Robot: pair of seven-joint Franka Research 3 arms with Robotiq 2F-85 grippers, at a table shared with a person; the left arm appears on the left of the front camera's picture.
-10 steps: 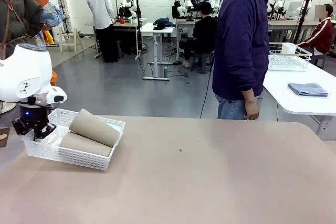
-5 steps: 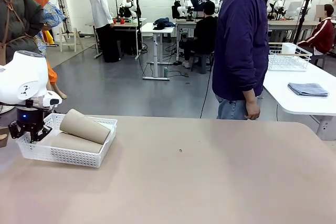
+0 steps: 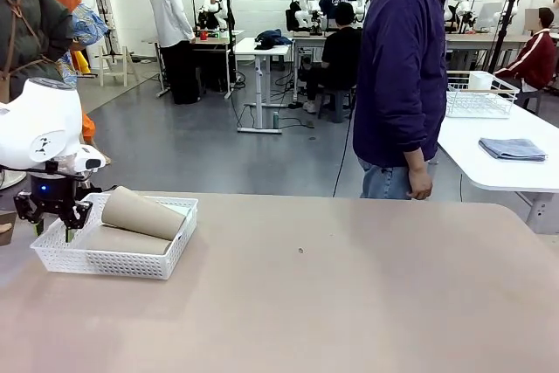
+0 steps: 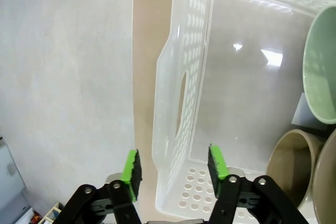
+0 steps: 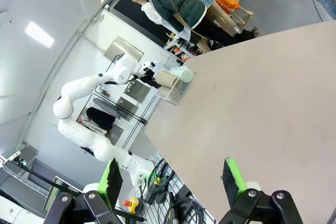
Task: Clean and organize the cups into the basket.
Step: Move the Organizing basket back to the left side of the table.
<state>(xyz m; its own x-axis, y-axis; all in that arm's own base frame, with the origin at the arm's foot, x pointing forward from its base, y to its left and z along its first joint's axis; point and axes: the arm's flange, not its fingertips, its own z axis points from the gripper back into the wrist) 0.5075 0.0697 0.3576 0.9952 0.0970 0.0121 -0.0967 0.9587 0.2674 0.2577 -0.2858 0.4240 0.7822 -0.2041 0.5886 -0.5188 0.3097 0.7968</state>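
Front view has the left gripper (image 3: 52,229) hanging parted over the left end of the basket (image 3: 113,260) holding brown cups (image 3: 144,213), left wrist view shows green pads (image 4: 131,167) straddling its rim, and right wrist view finds the right gripper (image 5: 170,182) spread above bare table (image 5: 262,103).

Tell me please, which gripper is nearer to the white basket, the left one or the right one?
Left. The left gripper hangs open right over the basket end wall by its handle; the right gripper is far across the table, open over bare tabletop.
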